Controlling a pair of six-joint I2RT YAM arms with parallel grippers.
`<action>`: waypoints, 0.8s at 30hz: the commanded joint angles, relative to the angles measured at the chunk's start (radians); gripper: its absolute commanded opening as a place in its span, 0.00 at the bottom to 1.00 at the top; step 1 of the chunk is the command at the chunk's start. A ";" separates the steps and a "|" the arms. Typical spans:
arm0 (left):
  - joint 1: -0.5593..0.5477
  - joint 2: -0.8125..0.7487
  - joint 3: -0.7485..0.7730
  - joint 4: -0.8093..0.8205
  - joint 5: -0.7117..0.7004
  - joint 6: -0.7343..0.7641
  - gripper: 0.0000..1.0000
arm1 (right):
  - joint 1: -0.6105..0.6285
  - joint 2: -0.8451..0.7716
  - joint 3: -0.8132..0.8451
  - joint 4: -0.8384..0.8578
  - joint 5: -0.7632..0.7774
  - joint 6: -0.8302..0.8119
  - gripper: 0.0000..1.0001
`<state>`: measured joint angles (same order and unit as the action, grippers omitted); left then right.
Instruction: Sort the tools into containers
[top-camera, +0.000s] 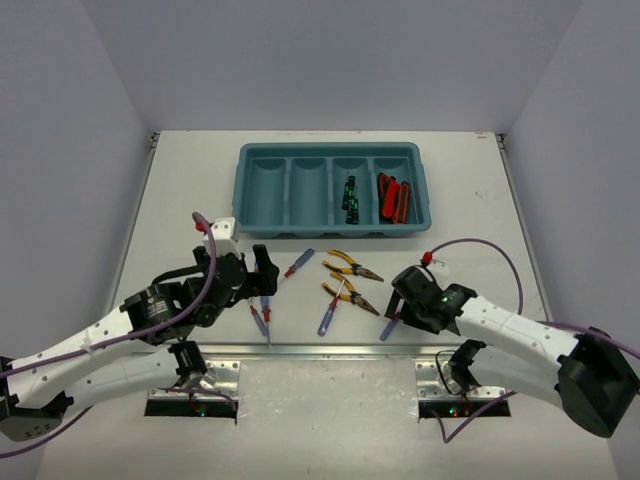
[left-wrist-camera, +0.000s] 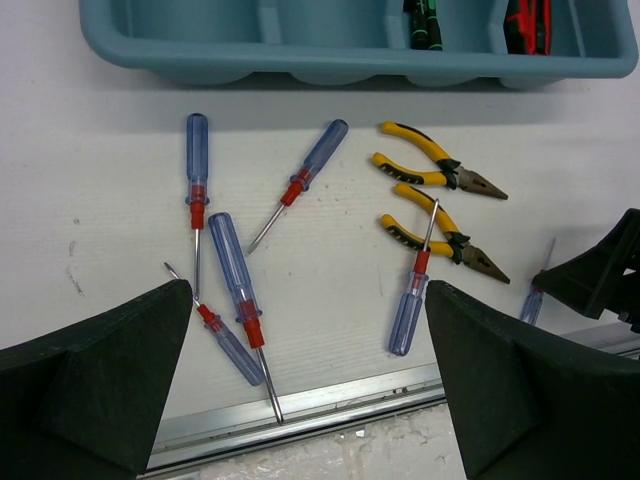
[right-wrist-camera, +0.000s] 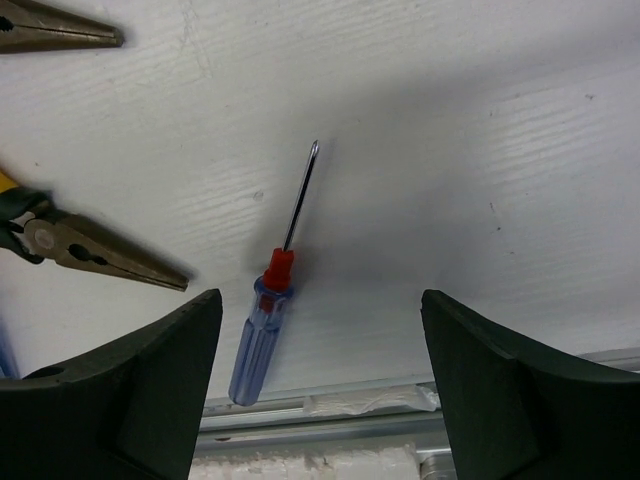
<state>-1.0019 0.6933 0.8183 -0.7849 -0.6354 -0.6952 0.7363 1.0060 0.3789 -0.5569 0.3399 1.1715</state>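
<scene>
Right fingers (right-wrist-camera: 150, 390) stand wide and empty, either side of a blue-and-red-handled screwdriver (right-wrist-camera: 262, 335) lying on the white tabletop (right-wrist-camera: 480, 150). Left fingers (left-wrist-camera: 100, 380) are wide and empty over further loose screwdrivers (left-wrist-camera: 235, 290). Yellow-handled pliers (right-wrist-camera: 100, 258) are cut off at the frame edge. A metal rail (right-wrist-camera: 330, 415) borders the near side. The teal-blue plastic tray (top-camera: 300, 231) stands at the far side.

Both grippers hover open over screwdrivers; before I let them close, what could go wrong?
1. Under the left gripper, two screwdrivers lie crossed; closing may catch both or flick one away.
2. The screwdriver under the right gripper has its handle close to the metal rail; a finger might strike it.
3. A further screwdriver lies with its shaft across the lower pliers and could drag them.
</scene>
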 joint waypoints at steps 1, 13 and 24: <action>-0.003 -0.024 -0.001 0.049 0.006 0.022 1.00 | 0.049 0.052 0.016 0.003 0.060 0.135 0.77; -0.003 -0.070 -0.007 0.062 0.030 0.034 1.00 | 0.133 0.213 0.043 -0.060 0.111 0.323 0.30; -0.003 -0.047 -0.017 0.072 0.064 0.013 1.00 | 0.135 0.135 0.024 0.136 0.069 0.126 0.00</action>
<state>-1.0019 0.6141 0.8074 -0.7549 -0.6004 -0.6780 0.8665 1.1979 0.4339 -0.5204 0.4260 1.4003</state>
